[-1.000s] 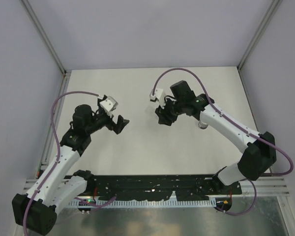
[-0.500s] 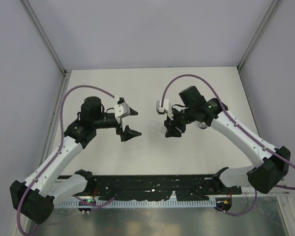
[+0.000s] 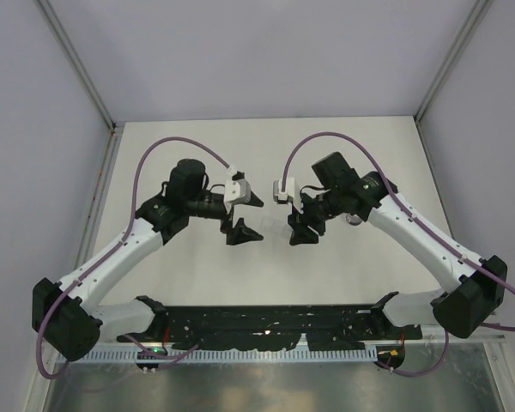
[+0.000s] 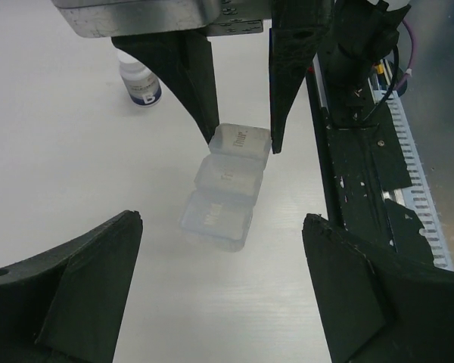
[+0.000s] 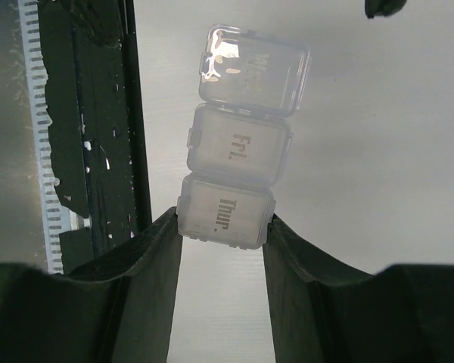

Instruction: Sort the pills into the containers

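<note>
My right gripper (image 5: 222, 219) is shut on the "Thur." end of a clear plastic pill box (image 5: 238, 144) with three compartments in a row. The box also shows in the left wrist view (image 4: 227, 185), sticking out from between the right fingers (image 4: 193, 76). My left gripper (image 4: 222, 219) is open and empty, facing the box's free end from a short way off. In the top view the left gripper (image 3: 256, 216) and right gripper (image 3: 293, 225) point at each other at table centre. The white-capped bottle (image 4: 140, 79) stands upright beyond the right gripper. No orange pills show.
The bottle also shows in the top view (image 3: 354, 219), partly behind the right arm. The black base rail (image 4: 363, 174) runs along the near table edge, well clear of both grippers. White walls and metal posts enclose the table's back and sides.
My left arm has swung right toward the table centre, its open gripper now facing the right gripper. The right gripper moved slightly right and nearer, then stayed.
</note>
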You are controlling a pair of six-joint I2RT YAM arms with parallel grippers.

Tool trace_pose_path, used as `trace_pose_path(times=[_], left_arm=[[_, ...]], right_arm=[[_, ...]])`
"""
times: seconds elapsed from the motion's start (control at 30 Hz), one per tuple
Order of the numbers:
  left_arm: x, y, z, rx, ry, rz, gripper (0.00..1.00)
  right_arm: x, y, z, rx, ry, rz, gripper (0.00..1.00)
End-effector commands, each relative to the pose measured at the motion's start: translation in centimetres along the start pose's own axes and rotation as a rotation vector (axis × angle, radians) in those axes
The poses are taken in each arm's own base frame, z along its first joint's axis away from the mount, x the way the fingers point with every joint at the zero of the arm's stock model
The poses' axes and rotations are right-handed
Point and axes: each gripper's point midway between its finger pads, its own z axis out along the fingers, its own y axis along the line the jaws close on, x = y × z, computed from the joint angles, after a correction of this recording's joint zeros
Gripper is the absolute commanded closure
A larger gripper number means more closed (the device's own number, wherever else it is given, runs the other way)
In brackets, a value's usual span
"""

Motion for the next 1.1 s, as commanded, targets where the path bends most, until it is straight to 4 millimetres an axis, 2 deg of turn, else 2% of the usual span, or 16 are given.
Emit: trace_pose_path(times=[0.0,0.3,0.63,1.07], left_arm=[[-1.5,0.0,0.9,0.052,-0.030,0.051,0.10],[-0.9,-0.2,1.8,0.091,-0.019,0.024,0.19],[-0.7,-0.3,2.4,0.101,-0.011,0.020,0.35],[-0.8,-0.7,2.5,0.138,0.001,-0.020,0.69]], right_arm=[[-1.9,0.7,-1.2,0.005,-0.059,-0.060,0.89],[-2.0,0.6,-1.4,0.013,-0.060,-0.061,0.90],[-2.1,0.5,-1.4,0.022,-0.064,-0.063,0.90],[-1.7,-0.1,-1.4,0.071,-0.047,-0.059,0.91]])
